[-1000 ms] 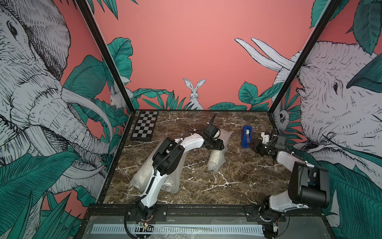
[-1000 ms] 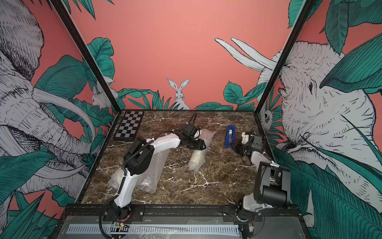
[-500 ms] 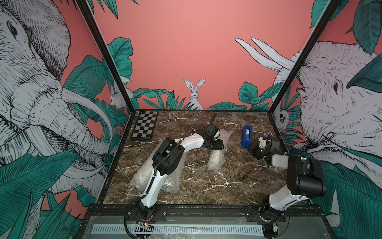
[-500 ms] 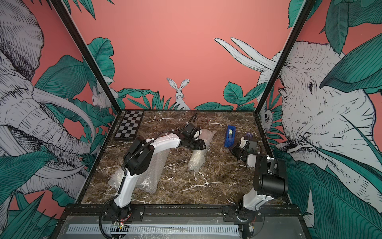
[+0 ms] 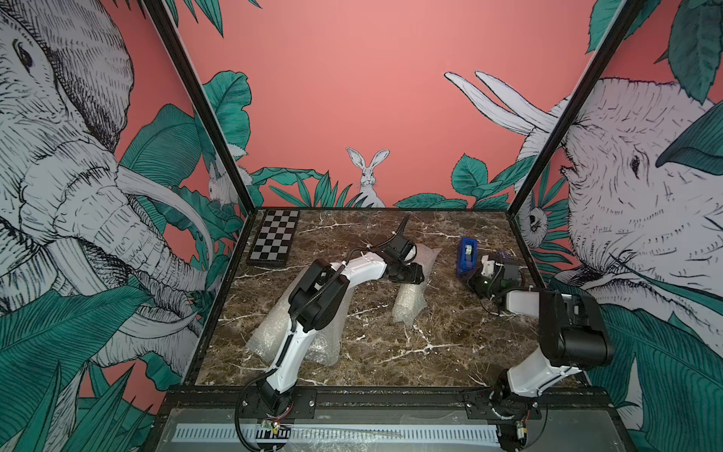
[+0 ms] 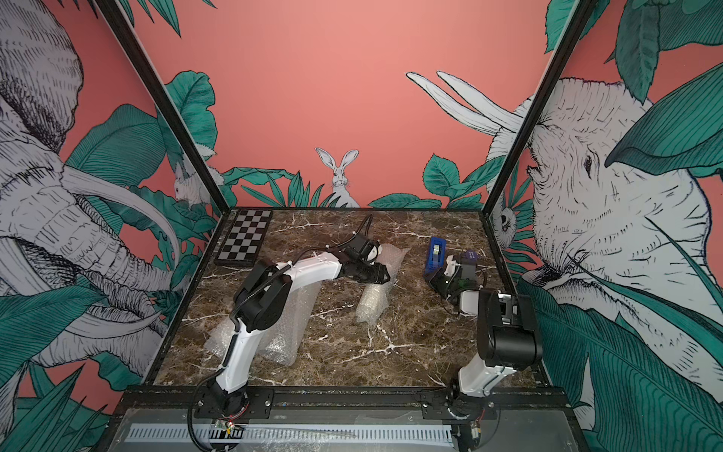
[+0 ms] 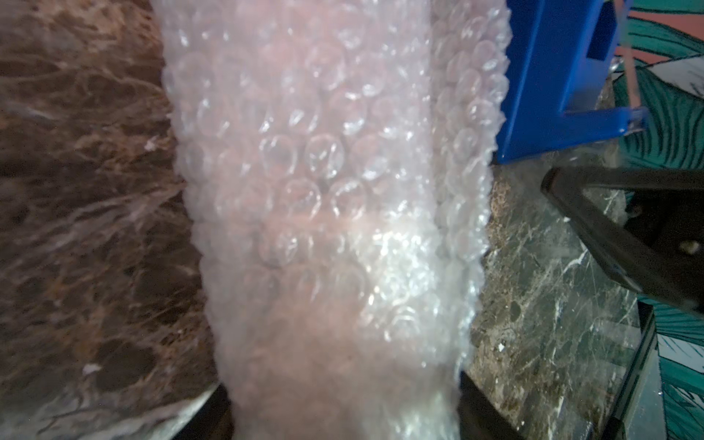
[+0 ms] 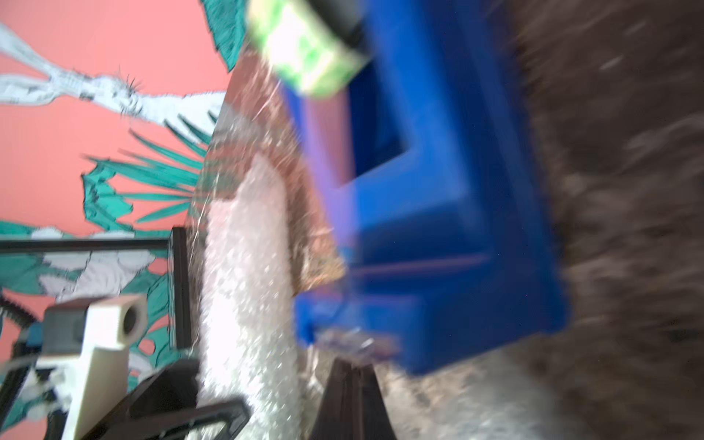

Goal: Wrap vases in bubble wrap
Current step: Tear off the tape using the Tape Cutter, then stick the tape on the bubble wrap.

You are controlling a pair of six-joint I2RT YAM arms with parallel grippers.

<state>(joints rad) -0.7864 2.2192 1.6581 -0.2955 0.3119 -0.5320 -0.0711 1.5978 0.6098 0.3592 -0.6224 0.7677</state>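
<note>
Left wrist view: the left fingers (image 7: pixel 482 413), partly open, clasp both sides of a bubble wrap roll (image 7: pixel 324 209). In both top views it lies near the table's (image 5: pixel 430 352) centre, with a blue tape dispenser (image 5: pixel 467 256) at its 2 o'clock and more wrapped bundles (image 5: pixel 270 336) at 8 o'clock. The right fingers (image 8: pixel 343 404) are pressed together at the dispenser's tape edge; blur hides any hold.

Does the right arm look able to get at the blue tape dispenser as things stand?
Probably yes. The right gripper, jaws shut, sits right at the tape dispenser with nothing between them. The wrapped bundle held by the left gripper lies off to one side.
</note>
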